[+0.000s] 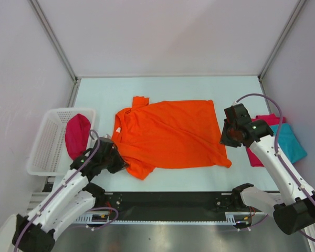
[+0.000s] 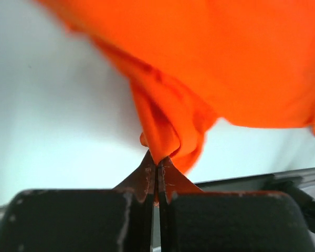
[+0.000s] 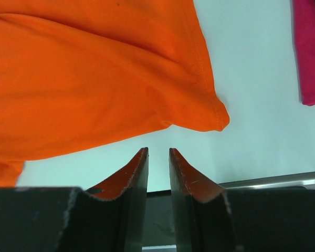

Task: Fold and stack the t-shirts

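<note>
The left gripper (image 2: 157, 167) is pinched shut on a thin bunch of the orange t-shirt (image 1: 173, 131) lying on the worktop (image 1: 199, 89), the right gripper (image 3: 157, 157) narrowly parted and empty beside its hem — a one-sided pull could slip or skew it.

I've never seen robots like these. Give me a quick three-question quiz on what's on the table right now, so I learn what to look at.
1. True or false: the left gripper is pinched shut on the orange t-shirt.
2. What lies in the white basket? A) a blue towel B) a crimson t-shirt C) nothing at all
3. Fill the gap: the jaws of the right gripper stand ___, with nothing between them.
Key: 1 true; 2 B; 3 open.
</note>
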Action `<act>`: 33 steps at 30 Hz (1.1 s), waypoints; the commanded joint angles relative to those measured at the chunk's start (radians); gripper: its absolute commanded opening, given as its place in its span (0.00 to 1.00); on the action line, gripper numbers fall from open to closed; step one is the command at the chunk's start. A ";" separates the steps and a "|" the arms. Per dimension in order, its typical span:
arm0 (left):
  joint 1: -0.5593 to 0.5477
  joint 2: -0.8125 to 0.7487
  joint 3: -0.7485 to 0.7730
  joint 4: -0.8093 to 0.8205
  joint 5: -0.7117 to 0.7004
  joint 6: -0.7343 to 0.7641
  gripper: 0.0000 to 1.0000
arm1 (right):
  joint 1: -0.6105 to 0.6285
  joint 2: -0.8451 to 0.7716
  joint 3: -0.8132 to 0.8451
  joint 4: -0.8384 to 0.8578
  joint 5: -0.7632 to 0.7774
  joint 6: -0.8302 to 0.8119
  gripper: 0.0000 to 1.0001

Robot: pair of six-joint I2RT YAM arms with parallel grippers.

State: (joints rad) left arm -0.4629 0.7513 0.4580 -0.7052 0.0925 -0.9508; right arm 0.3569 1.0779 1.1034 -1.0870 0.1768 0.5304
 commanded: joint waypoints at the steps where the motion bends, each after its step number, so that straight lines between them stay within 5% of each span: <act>1: -0.006 -0.122 0.142 -0.249 -0.039 -0.057 0.00 | 0.001 -0.018 0.016 0.007 0.000 0.000 0.28; 10: -0.008 -0.227 0.153 -0.330 -0.027 -0.092 0.03 | 0.008 -0.010 0.023 0.015 -0.019 -0.009 0.27; 12: -0.008 -0.228 0.162 -0.327 -0.025 -0.086 0.25 | 0.008 -0.012 0.023 0.015 -0.016 -0.009 0.27; 13: -0.006 -0.225 0.177 -0.326 -0.027 -0.083 0.65 | 0.007 -0.012 0.024 0.012 -0.017 -0.009 0.27; 14: -0.008 -0.216 0.185 -0.326 -0.030 -0.077 0.88 | 0.008 -0.012 0.024 0.013 -0.019 -0.009 0.27; 15: -0.008 -0.208 0.192 -0.326 -0.036 -0.072 0.99 | 0.007 -0.012 0.024 0.012 -0.017 -0.009 0.27; 25: -0.008 -0.118 0.156 -0.184 -0.051 -0.045 1.00 | 0.008 -0.010 0.010 0.012 0.000 -0.003 0.28; 29: -0.006 0.050 0.183 -0.047 -0.037 -0.002 1.00 | 0.005 0.022 -0.028 0.064 0.000 -0.013 0.28; 33: 0.010 0.297 0.383 0.071 -0.045 0.084 1.00 | -0.059 0.100 -0.018 0.179 -0.063 -0.049 0.30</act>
State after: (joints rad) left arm -0.4641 0.8726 0.6594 -0.8238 0.0551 -0.9665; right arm 0.3534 1.1107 1.0760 -1.0420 0.1638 0.5228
